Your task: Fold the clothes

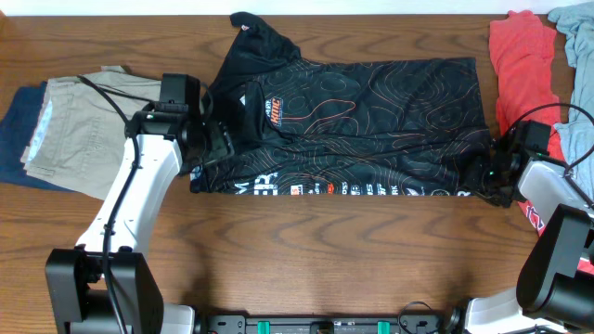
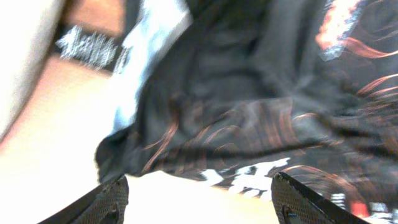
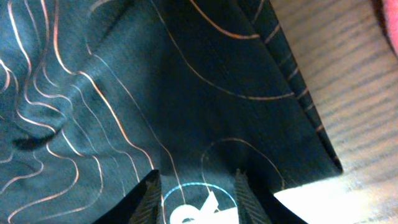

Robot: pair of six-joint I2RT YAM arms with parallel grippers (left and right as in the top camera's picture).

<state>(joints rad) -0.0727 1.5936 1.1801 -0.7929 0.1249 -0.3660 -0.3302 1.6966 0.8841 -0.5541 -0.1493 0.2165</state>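
Left end effector (image 2: pixel 199 188) gaping, right (image 3: pixel 196 186) straddling jersey (image 1: pixel 371 111)

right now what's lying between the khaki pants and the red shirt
The black jersey, spread out across the wooden table, fills nearly all of that stretch. The overhead view shows it.

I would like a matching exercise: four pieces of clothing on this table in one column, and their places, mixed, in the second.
1. black jersey
2. beige trousers
3. red cloth
4. light blue cloth

a. far right edge
b. left, on a dark blue garment
c. middle of the table
d. right, beside the jersey

Pairs: 1-c, 2-b, 3-d, 4-a.
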